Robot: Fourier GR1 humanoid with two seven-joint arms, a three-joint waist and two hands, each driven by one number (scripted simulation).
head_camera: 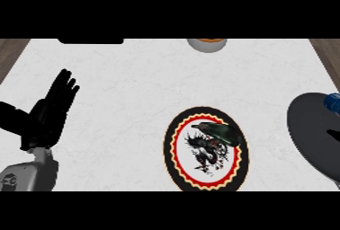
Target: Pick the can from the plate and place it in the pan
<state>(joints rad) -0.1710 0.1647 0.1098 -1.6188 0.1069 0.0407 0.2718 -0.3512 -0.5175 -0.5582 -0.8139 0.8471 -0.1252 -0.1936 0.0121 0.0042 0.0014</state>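
A round plate [178, 155] with a black, red and yellow rim and a dragon picture lies in the middle of the white counter. On its upper right part sits a dark green object [222, 132] that looks like the can. The dark grey pan [312, 134] lies at the right edge, partly cut off. A blue part [332, 103] shows at the pan's far rim; I cannot tell what it is. My left hand [50, 112] rests open at the left, fingers up, well away from the plate. My right hand is out of view but for a black fingertip at the right edge, over the pan.
A grey and orange rounded object [207, 44] stands at the counter's far edge. A flat black object [91, 41] lies at the far left. Wooden floor shows past both side edges of the counter.
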